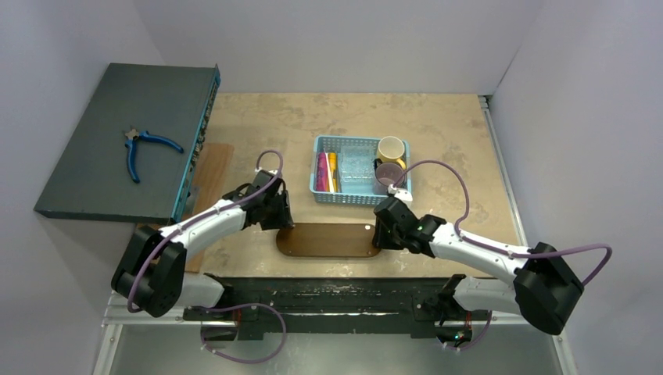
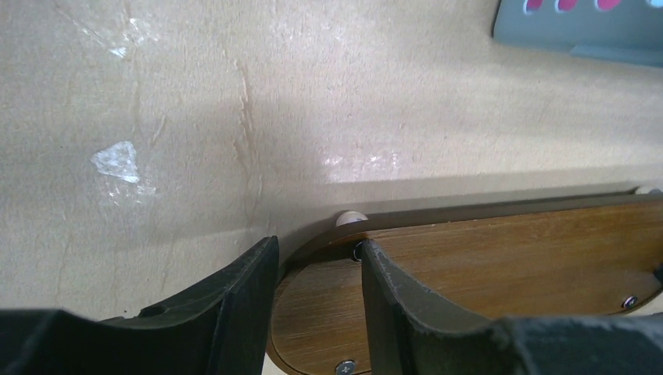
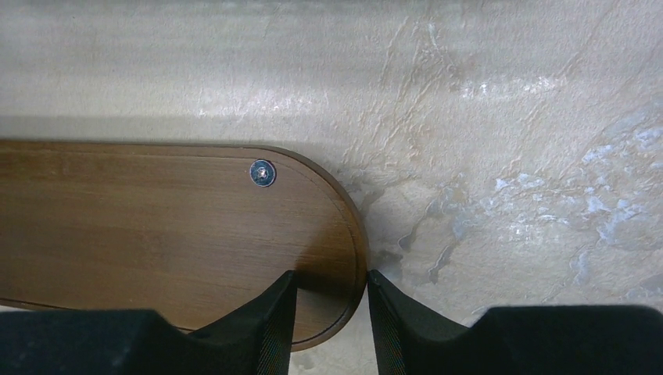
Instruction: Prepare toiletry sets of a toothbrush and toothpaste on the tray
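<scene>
- Both arms reach forward from their bases at the near edge and bend inward toward each other. The left arm (image 1: 211, 223) and the right arm (image 1: 485, 250) each end low over the table (image 1: 438, 133).
- The tray (image 1: 328, 241) lies lengthwise between the two wrists, just in front of the bases, with one arm at each rounded end.
- Left gripper (image 2: 317, 246): the wrist is tipped down at the tray's left end. The fingers are partly spread, with the end rim between them, one finger off the wood and the other over it. From my wrist view I cannot tell whether the pads actually press on the rim.
- A pale round bump (image 2: 352, 218) sits on the rim just beyond the left fingertips.
- Right gripper (image 3: 331, 275): it points down at a slant at the tray's right end. The jaws are apart and pinch nothing. One finger is over the wood, and the other is just off the end and close against the outer edge.
- A screw head (image 3: 262, 173) shows in the tray face beyond the right fingers.
- Behind the tray, a short way off, stands the blue basket (image 1: 358, 197). The toothpaste is in its left part: a pink tube (image 1: 321, 172) and a yellow tube (image 1: 333, 166), side by side.
- A purple mug (image 1: 385, 173) and a yellow mug (image 1: 391, 148) are at the basket's right end.
- A light wooden board (image 1: 213, 164) lies partly under the left arm.
- Far left is a dark grey box (image 1: 117, 148), with blue-handled pliers (image 1: 145, 148) on top.
</scene>
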Controlling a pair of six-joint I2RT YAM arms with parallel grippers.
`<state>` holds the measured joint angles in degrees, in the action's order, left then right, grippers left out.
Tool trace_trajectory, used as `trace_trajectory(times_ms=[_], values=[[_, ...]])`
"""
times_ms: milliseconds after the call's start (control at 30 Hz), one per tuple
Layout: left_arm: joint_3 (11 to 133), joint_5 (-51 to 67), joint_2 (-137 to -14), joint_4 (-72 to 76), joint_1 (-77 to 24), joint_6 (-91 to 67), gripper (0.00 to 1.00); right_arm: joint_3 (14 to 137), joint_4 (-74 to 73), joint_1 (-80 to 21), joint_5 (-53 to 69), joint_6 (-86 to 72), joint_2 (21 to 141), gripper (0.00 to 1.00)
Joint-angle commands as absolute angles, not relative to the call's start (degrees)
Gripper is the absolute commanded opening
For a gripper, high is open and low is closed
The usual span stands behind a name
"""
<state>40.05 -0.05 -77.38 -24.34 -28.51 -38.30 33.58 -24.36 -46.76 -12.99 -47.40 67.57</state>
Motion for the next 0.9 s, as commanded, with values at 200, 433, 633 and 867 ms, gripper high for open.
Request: trace_trajectory(times_ms=[200, 433, 633, 867], values=[[39.60, 3.15, -77.87, -27.57, -32.82, -38.11, 0.41, 32.52, -26.15, -46.49, -18.74, -51.94, 64.34, 0.41], [41.84, 1.67, -77.76, -28.34, -33.93, -38.31, 0.42, 35.72, -30.44, -46.49, -21.99, -51.44, 62.69, 0.42], [45.08, -2.46, -76.38, -31.72, -33.93, -37.16, 0.47, 39.28, -34.26, -46.49, -25.88, -50.44, 61.06, 0.46], [49.91, -8.54, -71.00, -37.41, -33.93, -36.23, 0.56, 47.04, -36.86, -45.06, -30.80, -45.58, 61.35, 0.48]])
